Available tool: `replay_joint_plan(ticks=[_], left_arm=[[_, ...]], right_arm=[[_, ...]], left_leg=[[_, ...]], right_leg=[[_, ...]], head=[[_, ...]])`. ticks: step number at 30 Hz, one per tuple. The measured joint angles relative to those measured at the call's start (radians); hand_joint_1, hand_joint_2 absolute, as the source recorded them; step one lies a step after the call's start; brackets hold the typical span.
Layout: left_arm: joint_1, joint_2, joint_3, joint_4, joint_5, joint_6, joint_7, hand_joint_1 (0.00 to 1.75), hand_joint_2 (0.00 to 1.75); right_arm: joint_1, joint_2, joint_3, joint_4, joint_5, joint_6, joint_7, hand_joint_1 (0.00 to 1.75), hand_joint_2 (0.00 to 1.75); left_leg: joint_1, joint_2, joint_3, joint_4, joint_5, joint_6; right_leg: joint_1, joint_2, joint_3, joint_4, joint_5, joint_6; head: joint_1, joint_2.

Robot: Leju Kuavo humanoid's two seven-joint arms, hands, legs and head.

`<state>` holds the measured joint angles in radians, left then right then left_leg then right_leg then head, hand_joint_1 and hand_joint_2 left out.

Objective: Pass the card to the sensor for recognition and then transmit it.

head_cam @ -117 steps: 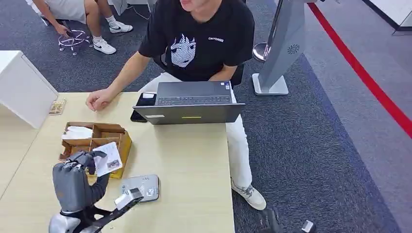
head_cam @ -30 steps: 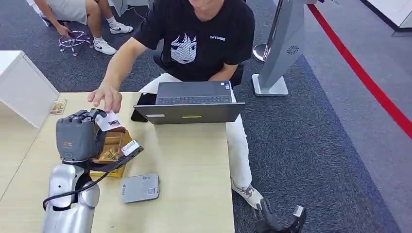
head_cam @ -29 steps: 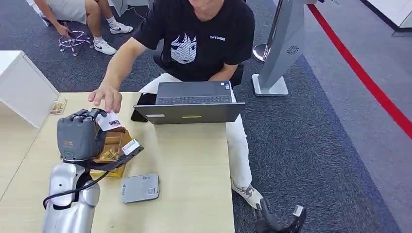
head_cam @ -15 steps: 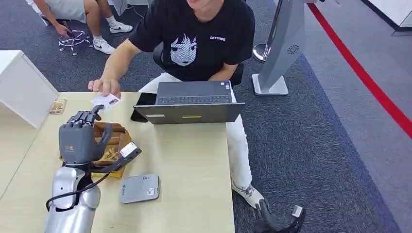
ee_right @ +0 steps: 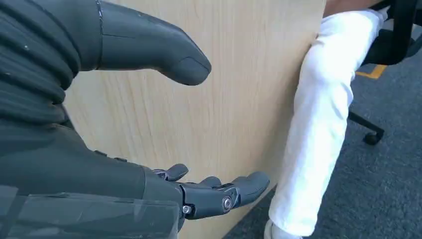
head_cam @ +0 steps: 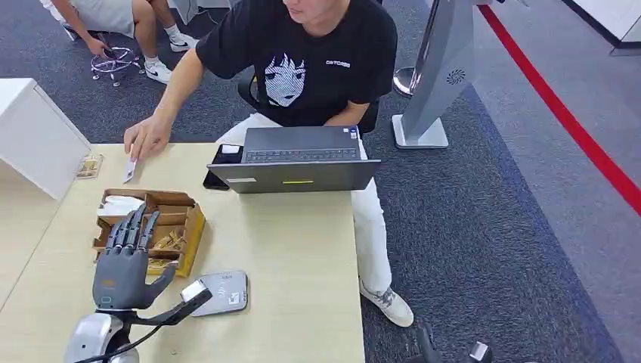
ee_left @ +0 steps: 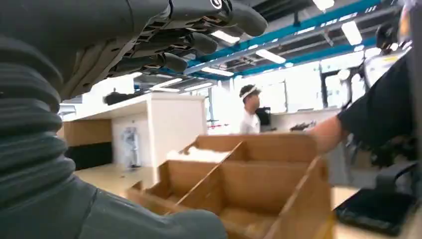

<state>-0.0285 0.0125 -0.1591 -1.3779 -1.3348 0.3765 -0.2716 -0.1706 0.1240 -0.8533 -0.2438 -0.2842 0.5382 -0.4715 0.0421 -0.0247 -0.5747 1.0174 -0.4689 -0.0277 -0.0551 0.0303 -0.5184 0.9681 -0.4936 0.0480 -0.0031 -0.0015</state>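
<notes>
Card [head_cam: 130,169] edge-on and hard to read in the person's hand [head_cam: 146,137], taken from the left hand [head_cam: 125,261], now empty with fingers spread over the box [head_cam: 181,208], sensor [head_cam: 223,292] partly hidden, right hand [ee_right: 149,164] empty, fingers apart.

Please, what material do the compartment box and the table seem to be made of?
The box looks like plain brown cardboard with a matte finish: its thin divider walls and raw edges show in the left wrist view. The table looks like pale wood-grain laminate or veneer, smooth with a slight sheen; which of the two I cannot tell.
</notes>
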Motion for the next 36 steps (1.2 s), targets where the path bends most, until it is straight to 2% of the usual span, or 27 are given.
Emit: replay_joint_plan(ticks=[6, 10, 13, 18, 26, 36], left_arm=[[0.025, 0.042, 0.000, 0.013, -0.015, 0.000, 0.020, 0.00, 1.75], [0.027, 0.064, 0.000, 0.028, -0.077, 0.002, 0.069, 0.00, 1.75], [0.027, 0.075, 0.000, 0.042, -0.087, 0.003, 0.080, 0.00, 1.75], [0.027, 0.082, 0.000, 0.055, -0.091, 0.003, 0.082, 0.00, 1.75], [0.013, 0.087, 0.000, 0.084, -0.145, 0.063, 0.110, 0.00, 1.75], [-0.019, 0.086, 0.000, 0.120, -0.166, 0.072, 0.117, 0.00, 1.75]], right_arm=[[0.004, -0.002, -0.005, 0.000, 0.000, 0.003, -0.005, 0.00, 1.75], [0.005, -0.002, -0.006, 0.000, 0.001, 0.003, -0.005, 0.00, 1.75], [0.005, -0.002, -0.008, 0.000, 0.001, 0.003, -0.005, 0.00, 1.75], [0.005, -0.002, -0.009, 0.000, 0.001, 0.003, -0.005, 0.00, 1.75], [0.005, -0.002, -0.009, 0.000, 0.003, 0.003, -0.004, 0.00, 1.75], [0.004, -0.002, -0.009, 0.000, 0.004, 0.003, -0.001, 0.00, 1.75]], left_leg=[[0.000, 0.000, 0.000, 0.000, 0.000, 0.000], [0.000, 0.000, 0.000, 0.000, 0.000, 0.000], [0.000, 0.000, 0.000, 0.000, 0.000, 0.000], [0.000, 0.000, 0.000, 0.000, 0.000, 0.000], [0.000, 0.000, 0.000, 0.000, 0.000, 0.000], [0.000, 0.000, 0.000, 0.000, 0.000, 0.000]], right_leg=[[0.000, 0.000, 0.000, 0.000, 0.000, 0.000], [0.000, 0.000, 0.000, 0.000, 0.000, 0.000], [0.000, 0.000, 0.000, 0.000, 0.000, 0.000], [0.000, 0.000, 0.000, 0.000, 0.000, 0.000], [0.000, 0.000, 0.000, 0.000, 0.000, 0.000], [0.000, 0.000, 0.000, 0.000, 0.000, 0.000]], head=[[0.001, 0.000], [0.000, 0.000], [0.000, 0.000], [0.000, 0.000], [0.000, 0.000], [0.000, 0.000]])
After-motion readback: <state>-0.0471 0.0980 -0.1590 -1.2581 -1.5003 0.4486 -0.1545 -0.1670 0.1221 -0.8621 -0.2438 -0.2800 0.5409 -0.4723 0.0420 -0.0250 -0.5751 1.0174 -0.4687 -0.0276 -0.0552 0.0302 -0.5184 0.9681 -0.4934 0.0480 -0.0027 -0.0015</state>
